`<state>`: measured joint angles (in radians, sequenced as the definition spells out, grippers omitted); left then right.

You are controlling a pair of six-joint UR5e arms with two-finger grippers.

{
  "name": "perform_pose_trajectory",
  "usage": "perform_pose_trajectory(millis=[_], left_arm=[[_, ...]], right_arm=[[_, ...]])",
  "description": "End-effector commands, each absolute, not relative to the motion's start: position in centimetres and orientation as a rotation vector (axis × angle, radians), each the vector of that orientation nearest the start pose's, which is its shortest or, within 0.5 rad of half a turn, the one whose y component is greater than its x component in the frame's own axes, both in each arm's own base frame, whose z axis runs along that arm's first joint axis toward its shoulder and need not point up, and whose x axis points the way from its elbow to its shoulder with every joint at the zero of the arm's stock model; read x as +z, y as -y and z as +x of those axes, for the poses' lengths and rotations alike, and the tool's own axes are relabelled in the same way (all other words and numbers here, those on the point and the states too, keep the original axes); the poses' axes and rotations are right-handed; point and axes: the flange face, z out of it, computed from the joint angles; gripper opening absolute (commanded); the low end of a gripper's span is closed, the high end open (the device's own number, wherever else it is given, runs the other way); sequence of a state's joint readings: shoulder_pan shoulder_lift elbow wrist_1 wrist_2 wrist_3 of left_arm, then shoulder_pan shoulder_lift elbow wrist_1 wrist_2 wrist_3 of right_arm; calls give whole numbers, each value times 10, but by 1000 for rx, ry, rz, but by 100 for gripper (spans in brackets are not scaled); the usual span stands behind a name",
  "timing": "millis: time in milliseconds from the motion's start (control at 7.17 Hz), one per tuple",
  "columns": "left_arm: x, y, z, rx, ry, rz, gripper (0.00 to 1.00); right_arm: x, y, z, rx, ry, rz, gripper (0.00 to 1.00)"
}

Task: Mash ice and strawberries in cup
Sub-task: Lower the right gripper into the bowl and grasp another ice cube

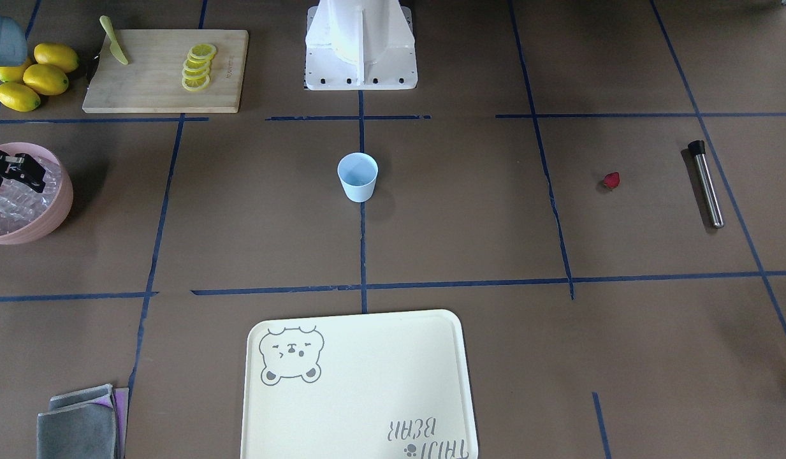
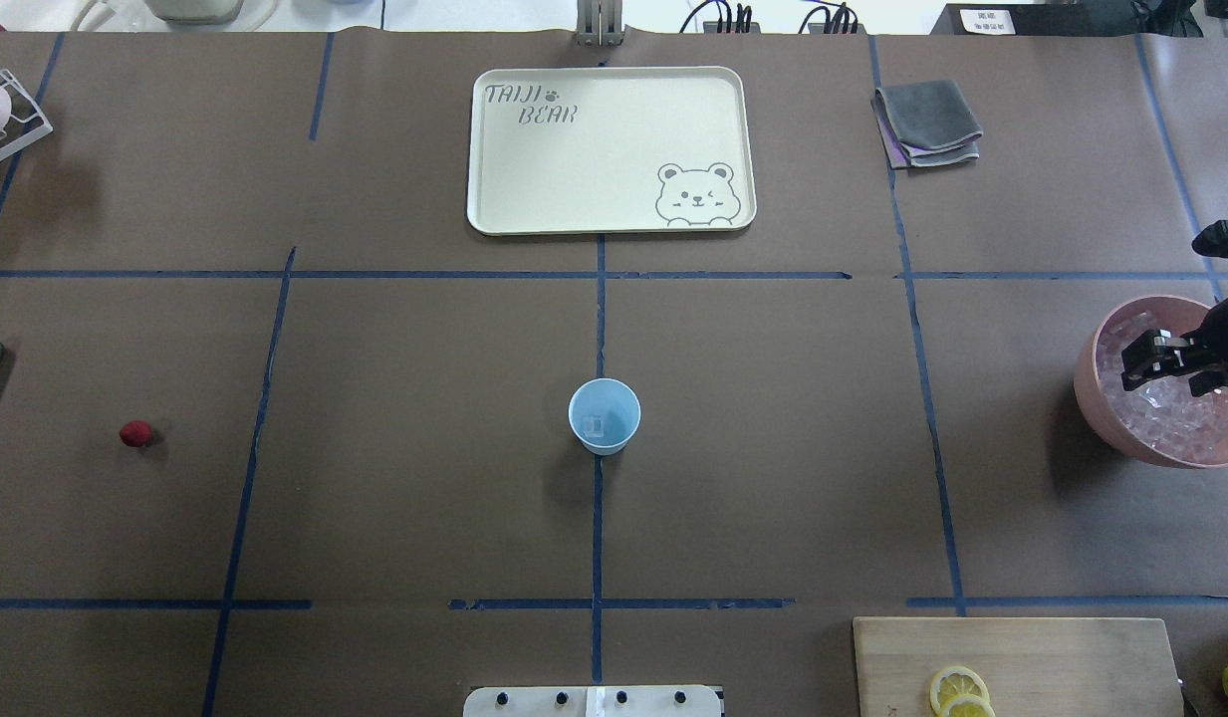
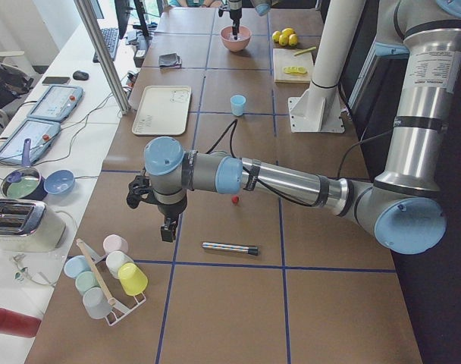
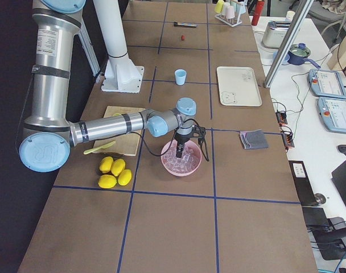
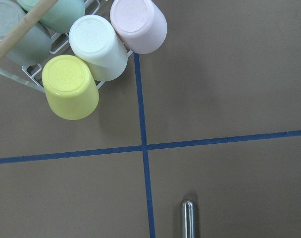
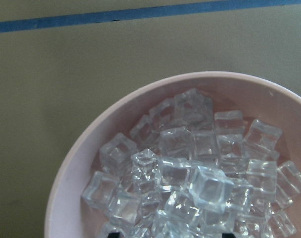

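The light blue cup (image 2: 604, 416) stands upright at the middle of the worktop (image 2: 793, 478), mouth up and narrowing to its base, with one ice cube (image 2: 595, 426) at its bottom. The other ice (image 6: 190, 173) is heaped in the pink bowl (image 6: 86, 153), where the right gripper (image 2: 1139, 366) hangs, jaws spread, tips at the cubes. The strawberry piece (image 2: 135, 433) lies well apart on the robot's left. Near it the steel muddler (image 1: 707, 185) lies flat, black end toward the robot. The left gripper (image 3: 167, 231) points down; I cannot tell whether its jaws are parted.

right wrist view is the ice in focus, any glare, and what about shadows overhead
Right wrist view: the ice is sharp, small white glints, no washout. Overhead view: the cup throws a faint soft shadow toward the robot; the pink bowl a darker one toward view left.
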<state>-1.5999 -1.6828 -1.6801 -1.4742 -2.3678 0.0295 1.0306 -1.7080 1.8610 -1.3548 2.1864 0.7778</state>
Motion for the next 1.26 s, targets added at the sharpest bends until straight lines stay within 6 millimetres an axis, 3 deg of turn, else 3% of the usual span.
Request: perform_pose_trajectory(millis=[0,698,837,1116], left_arm=[[556,536,-78,50,-793,141,100],[551,535,-78,53,-792,149,100],[550,535,-78,54,-792,151,100],[550,535,-78,53,-792,149,100]], right_arm=[[566,424,-170,124,695,-105,73],[571,421,-168,128,685,-111,67],[571,421,-168,130,684,-110,60],[567,422,-168,129,684,-101,14]])
